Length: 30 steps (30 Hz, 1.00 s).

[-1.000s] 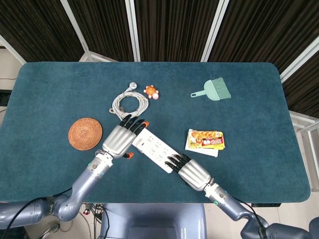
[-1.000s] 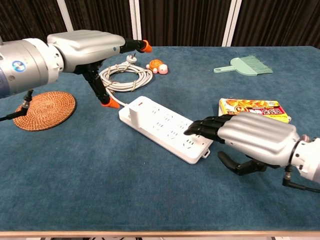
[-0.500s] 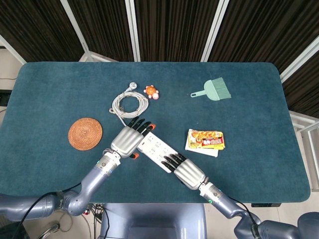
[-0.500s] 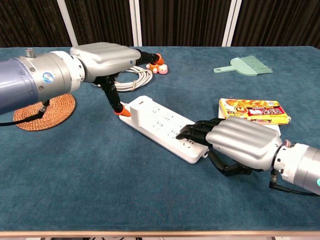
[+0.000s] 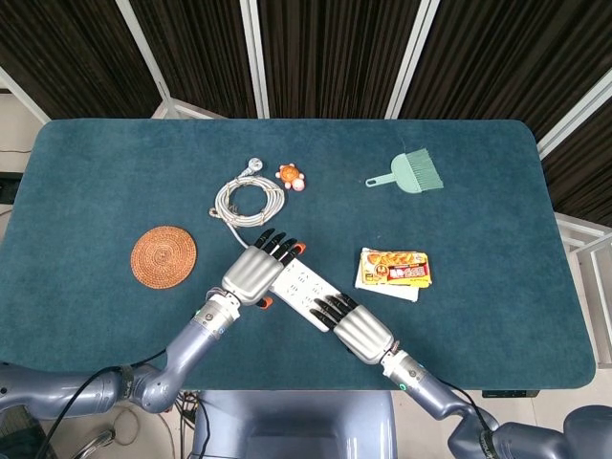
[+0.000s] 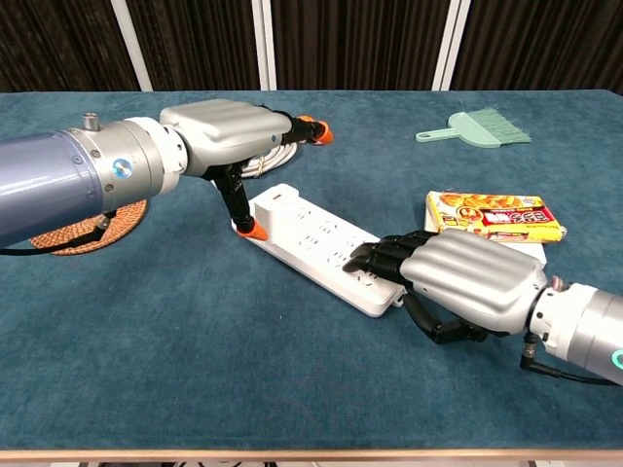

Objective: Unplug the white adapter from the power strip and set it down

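The power strip is lying diagonally on the bench, running from 11 o'clock to 5 o'clock in the head view; the white adapter is sitting plugged in at the strip's far-left end, mostly covered by the left hand from above. The left hand is hovering over that end with fingers extended past the adapter and the thumb reaching down beside the strip's near edge; it is holding nothing, fingers apart, not yet closed around the plug. The right hand is lying at the strip's 5 o'clock end, fingertips resting on its top face, pressing rather than gripping.

Judging the risk: the thumb is sitting at the strip's side, not on the adapter, so a closing pinch could catch the strip body and lift everything; if the right hand's flat press is too light, the strip may pivot or drag; a tilted pull could jam the prongs. The coiled cable at 11 o'clock of the strip could tug the strip as it shifts; the snack packet at 3 o'clock lies well apart.
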Available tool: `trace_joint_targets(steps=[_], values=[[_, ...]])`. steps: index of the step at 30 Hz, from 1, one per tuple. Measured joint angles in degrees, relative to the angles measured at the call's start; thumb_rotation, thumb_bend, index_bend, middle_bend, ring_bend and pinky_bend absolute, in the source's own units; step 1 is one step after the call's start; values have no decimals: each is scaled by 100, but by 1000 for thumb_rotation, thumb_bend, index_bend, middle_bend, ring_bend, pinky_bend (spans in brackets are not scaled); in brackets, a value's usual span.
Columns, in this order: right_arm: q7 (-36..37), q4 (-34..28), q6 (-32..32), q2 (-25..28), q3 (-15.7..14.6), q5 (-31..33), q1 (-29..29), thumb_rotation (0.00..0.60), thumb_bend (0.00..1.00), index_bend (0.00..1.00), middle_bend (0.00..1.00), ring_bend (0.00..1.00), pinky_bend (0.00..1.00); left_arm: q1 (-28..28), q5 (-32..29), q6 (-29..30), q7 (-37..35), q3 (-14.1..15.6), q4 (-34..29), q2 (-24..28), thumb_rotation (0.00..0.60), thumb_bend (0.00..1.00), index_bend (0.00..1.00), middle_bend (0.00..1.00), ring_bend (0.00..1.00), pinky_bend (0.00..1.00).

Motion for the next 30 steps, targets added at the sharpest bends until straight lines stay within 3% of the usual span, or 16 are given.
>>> trace_joint_targets(steps=[15,30], values=[[95,138,142,-21,-226,25,10,600,889,129,124,142,213,-464,-339,-44,173,120,685,-526,600,70,216,261,46,45],[14,103,214,-8,-295,109,15,600,890,129,124,142,213,-503,-372,-11,2,319,926,-466,600,89,302,332,56,52]])
